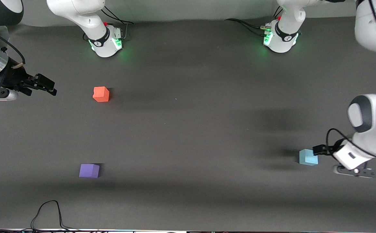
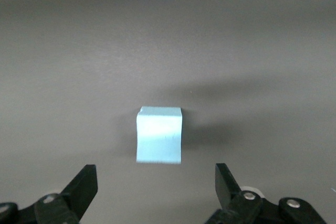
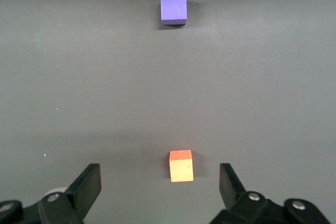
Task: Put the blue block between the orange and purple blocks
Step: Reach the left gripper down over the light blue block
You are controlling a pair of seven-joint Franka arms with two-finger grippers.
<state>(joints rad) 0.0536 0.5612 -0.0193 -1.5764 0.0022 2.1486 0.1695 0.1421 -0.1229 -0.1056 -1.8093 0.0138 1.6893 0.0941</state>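
While waiting, fingers spread and empty: right gripper [image 1: 50,87] above the table's right-arm end. Orange block [image 1: 101,94] and purple block [image 1: 89,171] well apart. Raised, wide open beside the blue block [image 1: 308,157]: left gripper [image 1: 318,149], forearm steeply bent.

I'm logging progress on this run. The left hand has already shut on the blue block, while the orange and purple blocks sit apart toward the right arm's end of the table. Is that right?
Not quite. The left hand is open, its fingers apart and short of the blue block, as the left wrist view shows. The rest holds: the orange block and purple block sit apart toward the right arm's end.
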